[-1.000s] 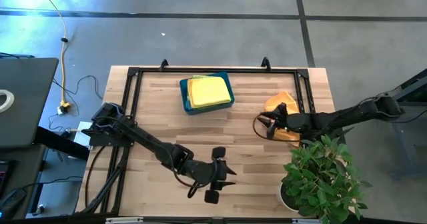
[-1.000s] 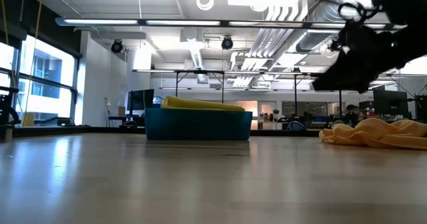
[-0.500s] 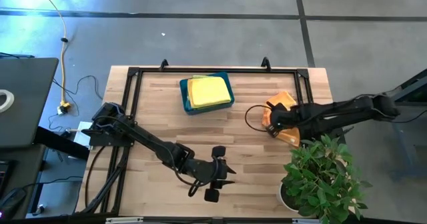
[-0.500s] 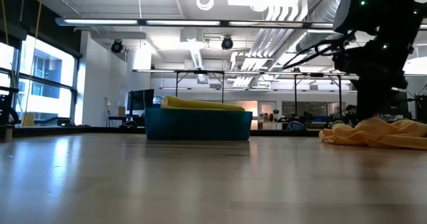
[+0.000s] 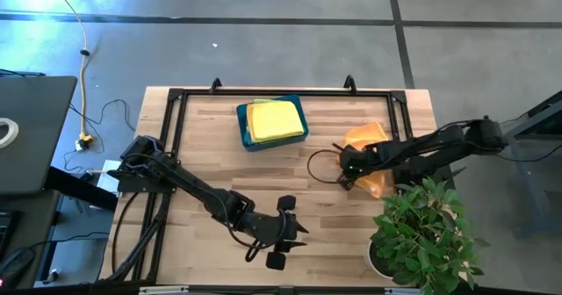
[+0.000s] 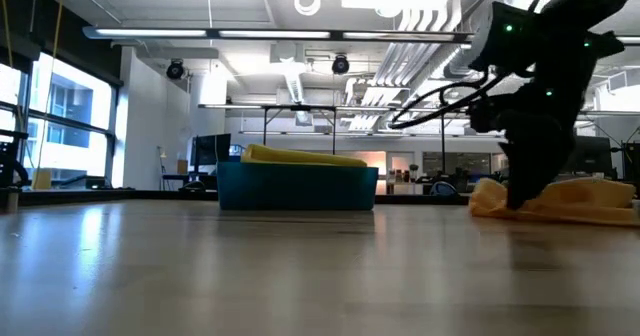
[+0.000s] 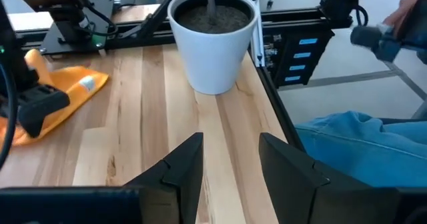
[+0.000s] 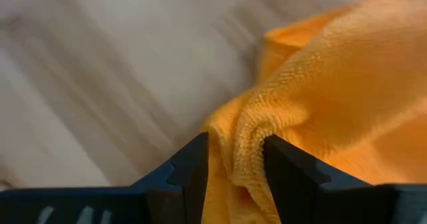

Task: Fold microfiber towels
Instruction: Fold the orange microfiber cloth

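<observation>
A crumpled orange towel (image 5: 373, 154) lies on the table at the right, also in the low view (image 6: 570, 198). My right gripper (image 5: 348, 176) points steeply down at its left edge, fingers open with a ridge of orange cloth (image 8: 243, 134) between them. A yellow towel (image 5: 273, 119) lies on top inside the teal bin (image 5: 297, 107) at the far middle. My left gripper (image 7: 230, 161) hovers open near the table's near edge (image 5: 283, 235), with nothing between its fingers. My right gripper comes from above, slanting down, onto the orange towel's left edge (image 8: 227, 127). A raised fold of the cloth sits between the two open fingers (image 8: 193, 161). The towel lies slack on the table. Whether the fingers press the cloth cannot be told.
A potted plant (image 5: 426, 233) in a white pot (image 7: 213, 37) stands at the near right corner, close beside the orange towel. A black frame (image 5: 176, 97) runs along the table's far and side edges. A person's legs (image 7: 353, 134) show beyond the table's near edge.
My right gripper has tipped from nearly level to steeply downward and sunk onto the orange towel's left edge, shifting a little toward the table's near edge. Its fingers have kept the same gap. My left arm has kept still.
</observation>
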Motion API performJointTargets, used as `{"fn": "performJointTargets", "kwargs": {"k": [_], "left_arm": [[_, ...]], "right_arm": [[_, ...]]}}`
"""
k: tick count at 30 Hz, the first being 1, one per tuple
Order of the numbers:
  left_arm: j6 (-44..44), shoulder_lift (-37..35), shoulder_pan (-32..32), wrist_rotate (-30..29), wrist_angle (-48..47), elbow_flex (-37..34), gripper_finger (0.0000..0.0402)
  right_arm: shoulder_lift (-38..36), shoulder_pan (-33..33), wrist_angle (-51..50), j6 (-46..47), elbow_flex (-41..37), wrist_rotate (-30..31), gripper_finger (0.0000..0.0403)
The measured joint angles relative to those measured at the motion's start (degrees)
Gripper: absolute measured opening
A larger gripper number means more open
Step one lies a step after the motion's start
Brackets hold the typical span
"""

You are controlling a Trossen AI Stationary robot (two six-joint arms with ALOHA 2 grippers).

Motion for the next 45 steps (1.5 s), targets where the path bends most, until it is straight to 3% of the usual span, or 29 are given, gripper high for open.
{"fn": "performJointTargets", "kwargs": {"k": [7, 14, 19, 24, 26, 31, 42, 45], "left_arm": [[-1.50, 0.00, -0.88, 0.02, -0.71, 0.01, 0.0135], [-1.66, -0.02, -1.17, 0.02, -0.96, 0.00, 0.0135], [-2.10, -0.02, -1.17, 0.02, -1.44, 0.00, 0.0135], [-2.88, -0.02, -1.17, 0.02, -2.37, 0.01, 0.0135], [-2.97, -0.04, -1.07, 0.14, -2.35, 0.00, 0.0135], [-2.99, -0.04, -0.18, 2.21, -2.14, 0.00, 0.0135], [-2.74, -0.04, 0.82, 3.73, -1.39, 0.02, 0.0135], [-2.53, -0.07, 0.83, 3.50, -2.81, 0.00, 0.0135]], "right_arm": [[6.51, 0.03, 21.10, -9.10, -0.05, -6.98, 0.0131], [8.69, 0.09, 39.11, -15.14, -0.05, -20.33, 0.0130], [6.11, 0.77, 38.30, -15.23, 0.22, -26.56, 0.0128], [4.42, 5.28, 26.74, -14.62, 0.24, -31.21, 0.0128], [4.42, 8.09, 20.60, -14.80, 0.24, -29.78, 0.0128], [4.44, 14.75, 9.97, -15.11, 0.24, -18.66, 0.0128], [4.44, 22.04, 5.49, -13.51, 0.24, 0.06, 0.0127], [4.42, 22.18, 4.59, -11.76, -0.10, 2.29, 0.0117]]}}
